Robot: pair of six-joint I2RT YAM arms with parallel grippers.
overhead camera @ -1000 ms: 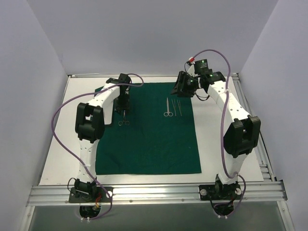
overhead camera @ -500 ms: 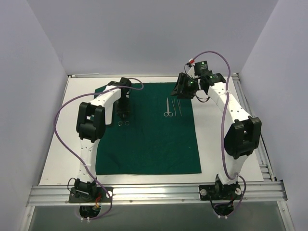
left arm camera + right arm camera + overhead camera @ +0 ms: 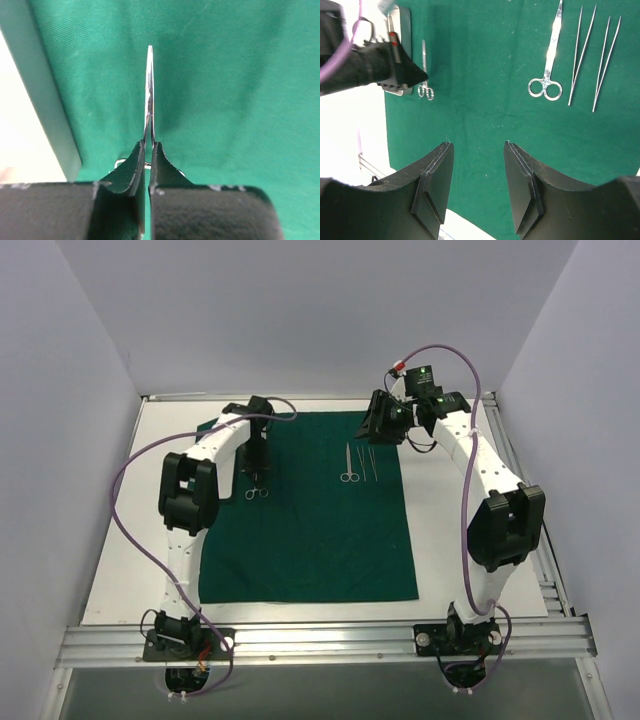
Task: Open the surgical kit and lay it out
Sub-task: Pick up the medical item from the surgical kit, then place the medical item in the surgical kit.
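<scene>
The dark green drape [image 3: 310, 520] lies spread flat on the table. My left gripper [image 3: 258, 474] is at its far left, shut on the shanks of a thin ring-handled instrument [image 3: 149, 85]. The instrument's tip points away just over the cloth, and its rings [image 3: 257, 493] show below the fingers. The steel tray [image 3: 400, 30] lies right beside it, partly hidden by the left arm. One pair of scissors [image 3: 348, 464] and two tweezers [image 3: 367, 464] lie side by side at the far middle. My right gripper [image 3: 384, 424] hovers open and empty over the drape's far right corner.
The white tabletop [image 3: 470, 560] shows around the drape. Pale walls enclose the left, the right and the back. An aluminium rail [image 3: 320, 640] runs along the near edge by the arm bases. A purple cable [image 3: 130, 530] loops beside the left arm.
My left gripper has shifted slightly near the tray and closed on the ring-handled instrument. The right arm has barely moved.
</scene>
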